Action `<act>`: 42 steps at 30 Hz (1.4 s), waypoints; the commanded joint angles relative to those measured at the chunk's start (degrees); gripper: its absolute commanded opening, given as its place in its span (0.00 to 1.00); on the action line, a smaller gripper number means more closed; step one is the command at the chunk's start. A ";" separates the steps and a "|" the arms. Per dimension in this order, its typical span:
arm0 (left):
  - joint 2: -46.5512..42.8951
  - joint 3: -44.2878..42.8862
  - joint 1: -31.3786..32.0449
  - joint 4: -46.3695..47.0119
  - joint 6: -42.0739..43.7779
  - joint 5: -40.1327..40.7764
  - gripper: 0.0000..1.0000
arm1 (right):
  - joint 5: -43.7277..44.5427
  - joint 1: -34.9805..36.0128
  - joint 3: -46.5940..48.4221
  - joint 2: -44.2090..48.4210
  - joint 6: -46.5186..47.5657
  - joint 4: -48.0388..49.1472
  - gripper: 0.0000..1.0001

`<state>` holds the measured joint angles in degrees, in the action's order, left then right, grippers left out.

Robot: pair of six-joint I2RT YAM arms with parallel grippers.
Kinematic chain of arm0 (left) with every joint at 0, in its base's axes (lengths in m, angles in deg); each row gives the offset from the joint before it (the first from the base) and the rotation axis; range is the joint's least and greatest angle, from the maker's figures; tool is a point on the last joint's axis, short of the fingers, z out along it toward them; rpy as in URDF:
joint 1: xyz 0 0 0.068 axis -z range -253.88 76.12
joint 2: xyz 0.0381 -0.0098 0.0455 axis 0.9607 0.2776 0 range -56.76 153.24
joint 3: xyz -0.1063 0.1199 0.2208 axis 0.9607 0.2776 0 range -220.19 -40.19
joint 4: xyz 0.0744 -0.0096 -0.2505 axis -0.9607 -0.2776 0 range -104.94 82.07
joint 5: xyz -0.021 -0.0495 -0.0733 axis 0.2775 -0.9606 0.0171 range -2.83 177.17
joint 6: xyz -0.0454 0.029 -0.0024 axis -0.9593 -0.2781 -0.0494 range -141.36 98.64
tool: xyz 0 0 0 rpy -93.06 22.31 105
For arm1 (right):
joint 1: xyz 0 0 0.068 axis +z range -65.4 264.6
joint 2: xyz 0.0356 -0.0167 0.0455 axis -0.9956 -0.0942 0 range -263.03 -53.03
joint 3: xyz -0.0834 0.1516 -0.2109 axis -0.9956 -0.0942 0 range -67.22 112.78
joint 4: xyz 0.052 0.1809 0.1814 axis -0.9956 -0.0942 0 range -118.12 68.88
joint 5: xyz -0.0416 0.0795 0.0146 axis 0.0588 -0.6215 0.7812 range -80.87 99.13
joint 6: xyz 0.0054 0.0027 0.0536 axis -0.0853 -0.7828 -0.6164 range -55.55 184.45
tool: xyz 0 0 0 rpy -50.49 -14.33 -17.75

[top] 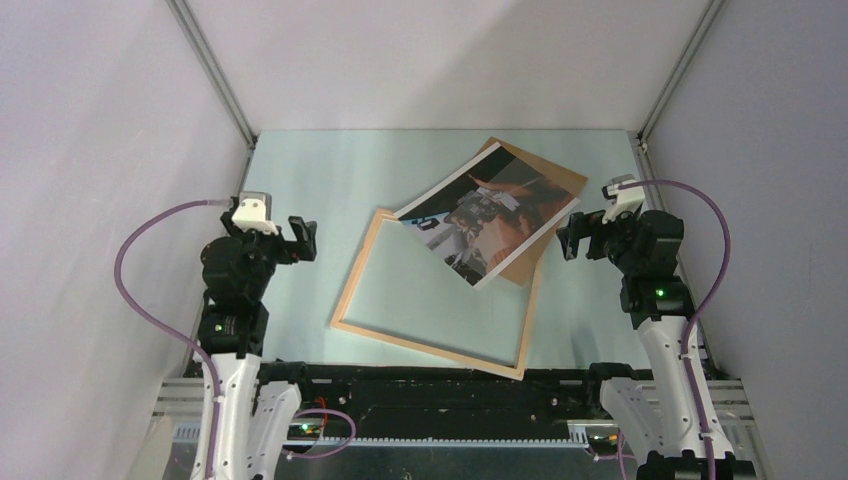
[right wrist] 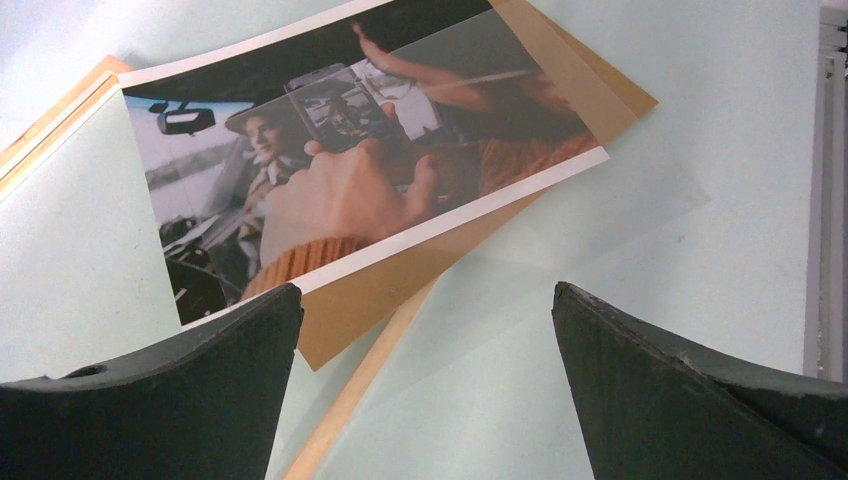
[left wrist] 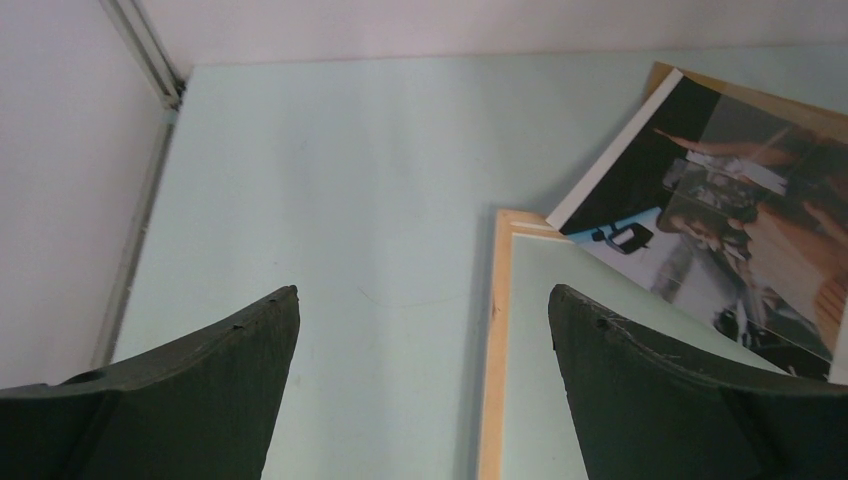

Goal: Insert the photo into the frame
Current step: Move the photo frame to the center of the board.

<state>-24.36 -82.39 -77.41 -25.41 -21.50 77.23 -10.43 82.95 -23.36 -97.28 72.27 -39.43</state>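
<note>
The photo [top: 490, 215] is dark and orange-brown with a white border; the frame [top: 357, 268] pale wood, the board [top: 525, 262] brown, the worktop [top: 320, 180] pale green.

The pale green table [top: 320, 170] carries the wooden frame [top: 357, 268] and a brown backing board [top: 558, 178].

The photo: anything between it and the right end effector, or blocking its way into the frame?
A clear sheet seems to overlap the photo's corner nearest the right end effector. The frame's opening is partly covered by the brown board.
</note>
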 commanded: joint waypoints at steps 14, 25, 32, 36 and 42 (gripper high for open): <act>11.19 0.85 -0.23 0.11 -2.62 -5.99 0.98 | -0.15 0.21 0.57 -0.34 2.03 2.01 1.00; 28.68 -3.04 11.60 -2.49 0.05 4.85 0.98 | -0.10 0.27 0.60 -2.29 2.57 1.64 1.00; 38.96 -7.82 13.99 -7.40 1.59 6.06 0.96 | -0.65 0.29 0.61 -2.60 2.68 1.44 1.00; 44.43 -10.44 14.16 -9.61 2.17 6.35 0.94 | -1.16 0.41 0.59 -3.02 2.62 1.30 1.00; 52.89 -14.74 14.32 -12.20 2.43 6.44 0.91 | -1.50 0.48 0.56 -4.11 2.48 1.27 1.00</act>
<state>24.73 -93.67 -63.62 -35.62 -20.75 82.59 -11.21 83.06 -23.36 -100.91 73.75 -39.36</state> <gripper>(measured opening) 0.921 0.996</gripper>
